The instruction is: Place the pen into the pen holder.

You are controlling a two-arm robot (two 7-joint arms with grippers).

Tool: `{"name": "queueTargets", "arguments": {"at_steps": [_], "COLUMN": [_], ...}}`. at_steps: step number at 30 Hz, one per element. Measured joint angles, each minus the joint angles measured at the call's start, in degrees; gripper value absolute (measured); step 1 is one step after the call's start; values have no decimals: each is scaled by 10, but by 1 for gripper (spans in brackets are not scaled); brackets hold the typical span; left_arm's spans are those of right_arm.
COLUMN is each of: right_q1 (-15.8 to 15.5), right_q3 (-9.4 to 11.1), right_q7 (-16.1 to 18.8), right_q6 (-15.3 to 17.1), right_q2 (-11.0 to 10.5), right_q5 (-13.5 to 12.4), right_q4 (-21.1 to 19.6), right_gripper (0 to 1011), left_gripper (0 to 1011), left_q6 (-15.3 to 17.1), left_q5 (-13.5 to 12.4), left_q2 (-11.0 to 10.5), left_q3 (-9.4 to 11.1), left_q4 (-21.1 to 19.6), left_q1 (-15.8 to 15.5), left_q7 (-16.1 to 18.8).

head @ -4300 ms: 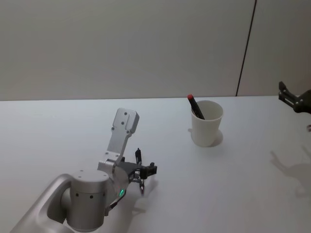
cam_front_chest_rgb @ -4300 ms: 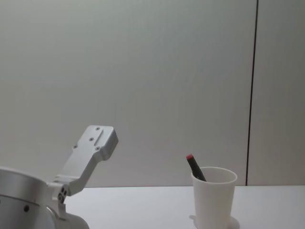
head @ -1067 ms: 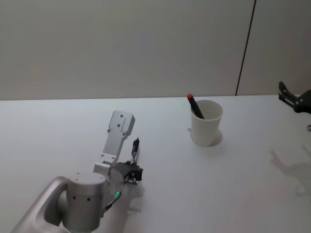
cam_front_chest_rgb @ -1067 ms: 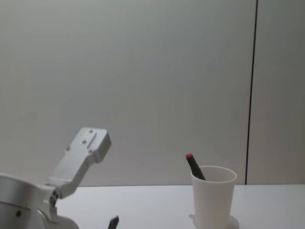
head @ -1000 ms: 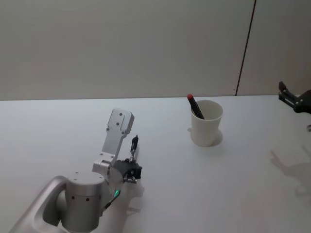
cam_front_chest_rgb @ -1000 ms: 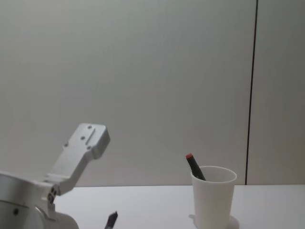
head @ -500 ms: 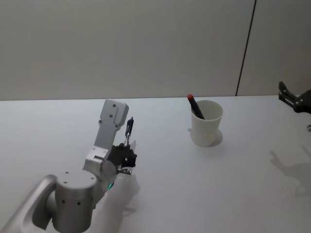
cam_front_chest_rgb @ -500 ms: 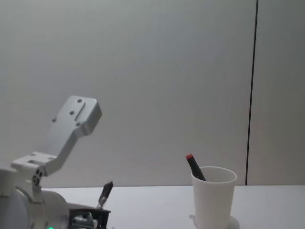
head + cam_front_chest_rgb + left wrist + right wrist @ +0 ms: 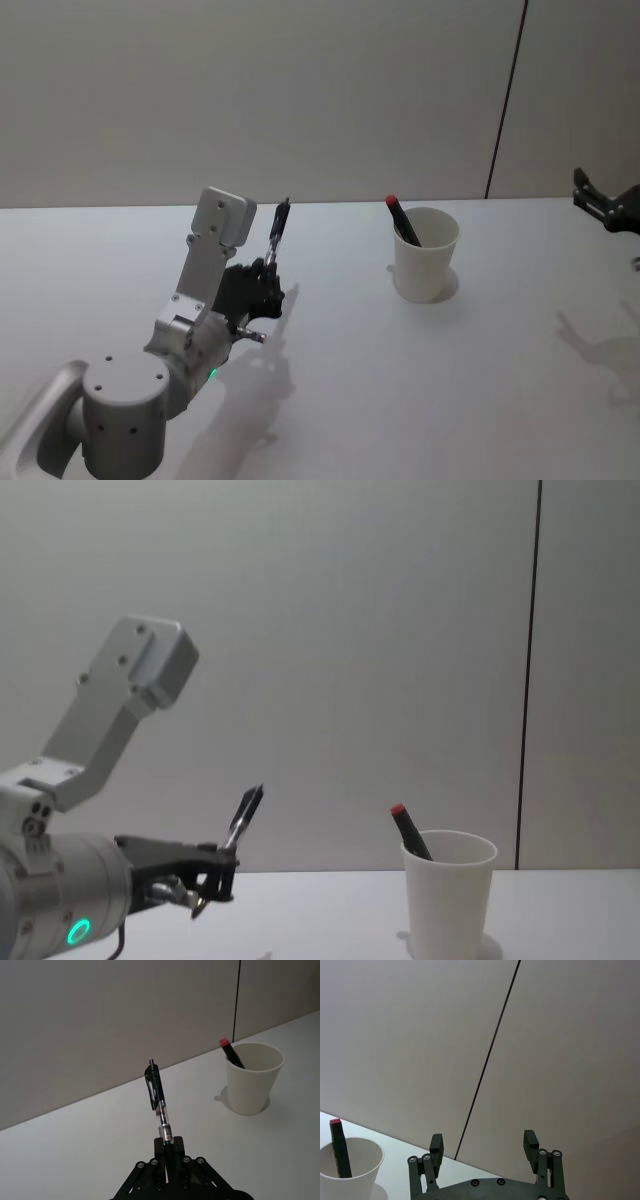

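Pen (image 9: 157,1102) near-upright in raised left claw (image 9: 168,1147), seemingly well off pen holder (image 9: 252,1080).

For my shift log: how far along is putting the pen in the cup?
Grasp done: left gripper is shut on the black clip pen, clear of the white table. Remaining: carry it to the white paper cup holding a red-capped marker, release. The right gripper is parked open.

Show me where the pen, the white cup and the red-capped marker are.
pen (image 9: 162,1115), left wrist view, clear barrel.
white cup (image 9: 250,1087), left wrist view, side wall.
red-capped marker (image 9: 231,1054), left wrist view, dark body.
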State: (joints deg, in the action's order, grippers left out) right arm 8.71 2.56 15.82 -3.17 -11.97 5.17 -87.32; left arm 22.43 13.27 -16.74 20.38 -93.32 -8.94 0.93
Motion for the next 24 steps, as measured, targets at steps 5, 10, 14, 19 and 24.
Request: {"name": "queueTargets", "arguments": {"at_steps": [5, 10, 14, 19, 24], "right_q1": [0, 0, 0, 0, 0], "right_q3": [0, 0, 0, 0, 0], "right_q7": [0, 0, 0, 0, 0], "right_q6": [0, 0, 0, 0, 0], "right_q2": [0, 0, 0, 0, 0], "right_q5": [0, 0, 0, 0, 0], "right_q4": [0, 0, 0, 0, 0], "right_gripper": [1002, 1002, 1002, 1002, 1002], "left_gripper": [114, 114, 114, 114, 114], "left_q6": [-41, -94, -119, -156, -180], "left_q5": [-2, 0, 4, 10, 10], "left_q2": [-8, -17, -20, -22, -18], "left_q3": [-4, -9, -11, -12, -11], "left_q4": [-1, 2, 6, 14, 22], "left_q1": [1, 0, -1, -4, -9], "left_q7": [-35, -87, -112, -145, -164]}}
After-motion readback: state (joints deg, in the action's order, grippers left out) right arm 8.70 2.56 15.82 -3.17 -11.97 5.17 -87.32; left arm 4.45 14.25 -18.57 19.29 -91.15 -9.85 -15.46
